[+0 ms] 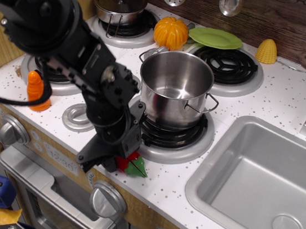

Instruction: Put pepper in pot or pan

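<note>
You have a single view, set high in front of the white speckled counter [290, 92] and tilted down across it toward the dark wooden back wall [298, 26]. It sits near, with the black arm filling the left foreground. The grey sink basin [262, 184] lies at lower right, the oven handle [38, 187] at the bottom edge.
</note>
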Available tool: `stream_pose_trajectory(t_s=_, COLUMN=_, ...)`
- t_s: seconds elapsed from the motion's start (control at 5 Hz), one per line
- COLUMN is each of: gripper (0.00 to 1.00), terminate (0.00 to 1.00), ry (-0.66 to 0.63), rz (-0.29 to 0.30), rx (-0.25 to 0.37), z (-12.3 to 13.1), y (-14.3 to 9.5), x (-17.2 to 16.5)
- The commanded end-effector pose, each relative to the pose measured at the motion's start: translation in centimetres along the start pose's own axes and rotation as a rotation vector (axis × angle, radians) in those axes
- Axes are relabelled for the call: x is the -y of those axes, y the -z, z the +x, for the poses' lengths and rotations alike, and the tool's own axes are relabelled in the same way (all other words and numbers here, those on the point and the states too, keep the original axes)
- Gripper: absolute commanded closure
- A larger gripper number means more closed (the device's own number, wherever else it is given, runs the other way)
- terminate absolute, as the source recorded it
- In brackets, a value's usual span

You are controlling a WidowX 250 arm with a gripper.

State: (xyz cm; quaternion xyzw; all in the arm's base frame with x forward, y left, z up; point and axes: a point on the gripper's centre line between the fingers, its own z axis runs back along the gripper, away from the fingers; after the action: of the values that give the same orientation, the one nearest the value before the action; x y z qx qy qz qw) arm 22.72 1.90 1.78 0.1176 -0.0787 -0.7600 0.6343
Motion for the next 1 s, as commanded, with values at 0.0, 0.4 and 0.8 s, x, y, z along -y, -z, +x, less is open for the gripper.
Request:
stream_pose_trajectory(t_s=0.0, gripper=1.00, terminate=0.00, ry=0.049, rz=-0.007, rx=-0.073, z=-1.7, y=-5.6, x=-2.3)
stream_pose_trajectory(t_s=0.4, gripper=1.00, terminate=0.00, ry=0.181, rz=0.096, rx=-0.182, z=-2.6, y=-9.3, x=-8.3)
stream_pose_trajectory(t_s=0.8, gripper=1.00, terminate=0.00, ry=0.192, rz=0.248, rx=-0.279, z=-3.2, y=-5.8, x=-10.9)
